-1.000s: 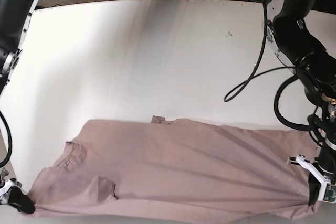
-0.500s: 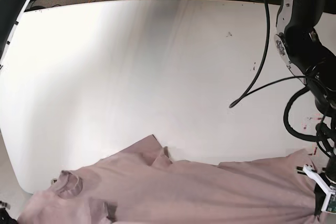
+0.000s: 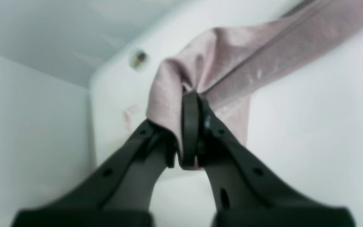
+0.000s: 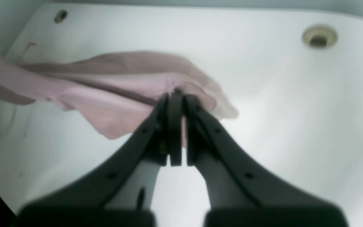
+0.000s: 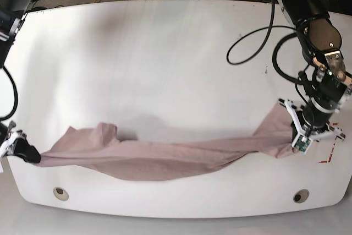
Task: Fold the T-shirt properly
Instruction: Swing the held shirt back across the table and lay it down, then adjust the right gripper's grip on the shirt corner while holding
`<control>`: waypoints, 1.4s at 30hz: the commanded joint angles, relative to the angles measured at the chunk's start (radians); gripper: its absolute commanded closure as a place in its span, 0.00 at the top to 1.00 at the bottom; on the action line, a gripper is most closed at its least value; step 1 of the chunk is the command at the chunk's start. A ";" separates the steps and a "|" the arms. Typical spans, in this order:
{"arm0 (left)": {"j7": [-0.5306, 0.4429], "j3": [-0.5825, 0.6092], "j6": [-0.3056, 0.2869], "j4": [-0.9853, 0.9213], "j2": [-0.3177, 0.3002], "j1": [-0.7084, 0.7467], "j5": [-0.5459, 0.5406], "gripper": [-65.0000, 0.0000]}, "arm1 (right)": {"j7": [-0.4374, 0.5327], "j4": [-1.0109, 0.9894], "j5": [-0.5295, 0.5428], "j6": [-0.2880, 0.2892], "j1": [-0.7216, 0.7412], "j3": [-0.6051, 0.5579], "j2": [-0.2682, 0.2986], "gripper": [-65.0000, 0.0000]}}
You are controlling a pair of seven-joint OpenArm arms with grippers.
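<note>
Stretching across the bare white table (image 5: 165,53), the T-shirt (image 5: 159,155) hangs pinched between left gripper (image 5: 300,136) and right gripper (image 5: 27,155), both raised high at opposite edges.

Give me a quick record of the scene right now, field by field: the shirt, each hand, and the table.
shirt: T-shirt, mauve-brown, bunched into a long sagging band strung across the near part of the table, not flat
left hand: left hand shut on one end of the cloth, at the base view's right
right hand: right hand shut on the other end, at the base view's left edge
table: white table, far part bare
fold: not yet made
</note>
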 commanded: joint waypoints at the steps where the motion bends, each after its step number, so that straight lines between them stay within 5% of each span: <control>1: -0.020 -0.004 0.007 0.023 -0.014 0.060 0.008 0.01 | 0.024 0.072 0.013 -0.001 -0.107 0.074 0.033 0.00; 10: -0.101 -0.006 0.003 0.027 -0.022 0.350 0.012 0.01 | 0.006 0.227 0.015 -0.001 -0.515 0.272 -0.039 0.00; 21: -0.219 -0.018 0.003 0.023 -0.181 0.603 0.012 0.01 | 0.004 0.338 0.015 -0.001 -0.857 0.421 -0.131 0.00; 29: -0.221 -0.021 0.003 0.022 -0.230 0.687 0.012 0.01 | 0.003 0.375 0.013 0.001 -0.939 0.430 -0.186 0.00; 37: -0.221 -0.047 0.003 0.020 -0.151 0.654 0.012 0.01 | 0.003 0.402 0.007 -0.009 -0.874 0.421 -0.246 0.01; 42: -0.221 -0.100 0.003 0.008 -0.135 0.621 0.014 0.01 | 0.003 0.367 -0.001 -0.009 -0.791 0.391 -0.272 0.14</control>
